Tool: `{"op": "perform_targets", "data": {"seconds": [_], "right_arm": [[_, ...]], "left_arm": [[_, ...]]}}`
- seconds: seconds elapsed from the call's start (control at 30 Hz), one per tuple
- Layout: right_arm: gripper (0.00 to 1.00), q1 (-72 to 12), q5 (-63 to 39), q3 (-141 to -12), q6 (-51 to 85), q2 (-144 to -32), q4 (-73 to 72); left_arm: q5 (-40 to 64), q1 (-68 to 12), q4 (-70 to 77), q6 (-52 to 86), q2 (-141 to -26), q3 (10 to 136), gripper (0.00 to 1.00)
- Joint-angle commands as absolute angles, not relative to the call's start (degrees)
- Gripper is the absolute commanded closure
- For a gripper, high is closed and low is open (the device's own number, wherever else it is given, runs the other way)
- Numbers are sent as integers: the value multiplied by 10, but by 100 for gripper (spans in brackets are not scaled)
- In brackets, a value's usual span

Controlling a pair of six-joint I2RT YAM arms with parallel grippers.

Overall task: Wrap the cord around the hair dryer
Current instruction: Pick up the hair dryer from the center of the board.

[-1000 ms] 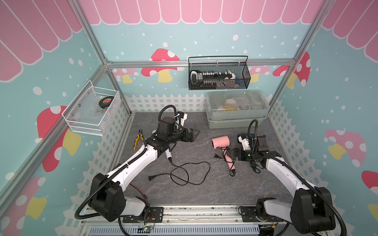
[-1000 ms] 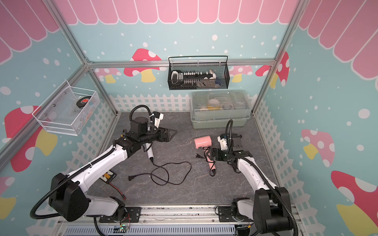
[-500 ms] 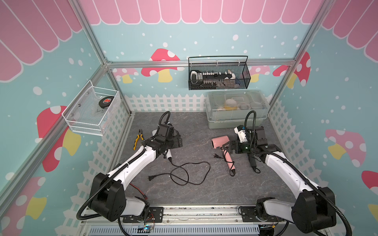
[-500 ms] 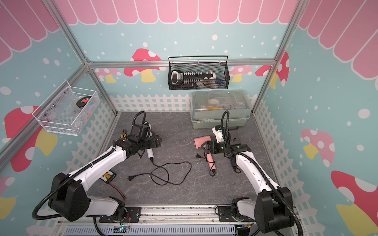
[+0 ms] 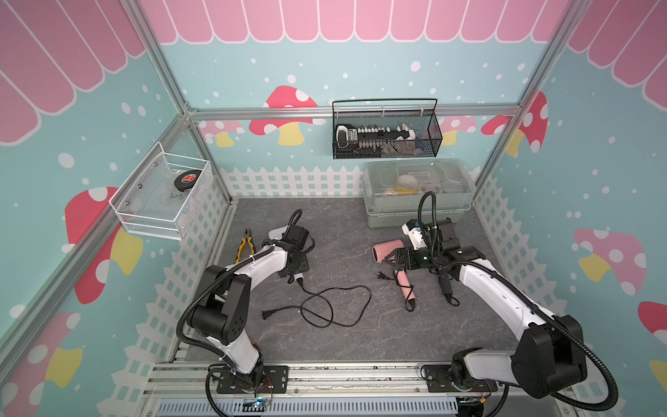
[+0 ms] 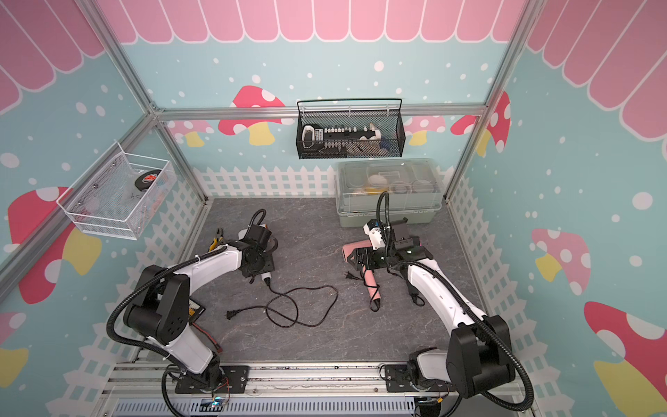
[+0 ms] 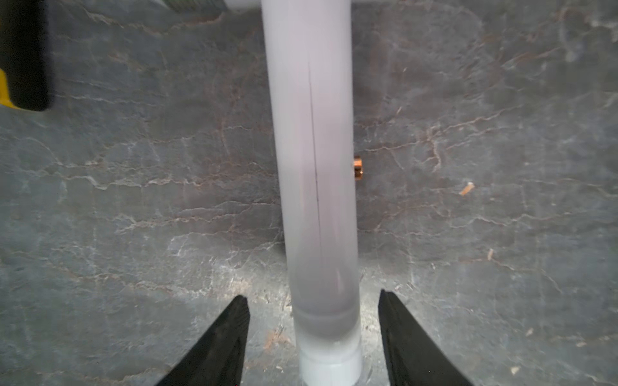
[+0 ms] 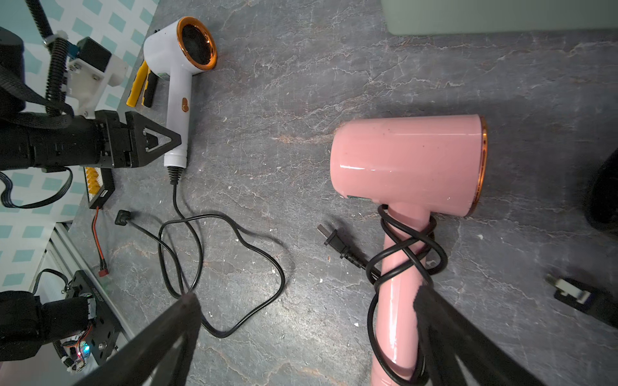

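Straddling white dryer (image 7: 314, 167) handle, left end effector (image 7: 312, 294) open; cord (image 8: 175, 197) loose.
Over pink dryer (image 8: 408, 160), right end effector (image 8: 306, 294) wide open.

- The white hair dryer (image 8: 177, 83) had a copper ring.
- The second hair dryer (image 8: 408, 160) was pink.
- The cord (image 8: 175, 197) was black.
- The table (image 8: 301, 83) was grey, pale-veined.
- The pliers (image 8: 138, 83) had yellow-and-black handles.

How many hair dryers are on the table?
2: white hair dryer at the left gripper; pink hair dryer at the right gripper. The black object beside the right arm may be another.
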State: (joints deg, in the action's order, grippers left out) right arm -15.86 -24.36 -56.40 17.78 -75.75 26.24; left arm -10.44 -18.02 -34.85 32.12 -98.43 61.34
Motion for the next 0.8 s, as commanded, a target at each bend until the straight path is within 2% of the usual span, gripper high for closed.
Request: {"op": "perform_targets", "data": {"seconds": [0.0, 0.23, 0.4, 0.77], "right_arm": [[1, -162, -235, -563, 171, -757, 266], [1, -162, -236, -556, 170, -754, 265], [1, -162, -241, -556, 169, -756, 266], [1, -162, -244, -549, 169, -751, 267]], "left_arm": [[-118, -177, -344, 348, -1003, 641, 41], [-131, -176, -333, 352, -1040, 650, 51], [-134, -171, -324, 359, -1061, 656, 52], [-65, -147, -355, 336, -1114, 695, 61]]}}
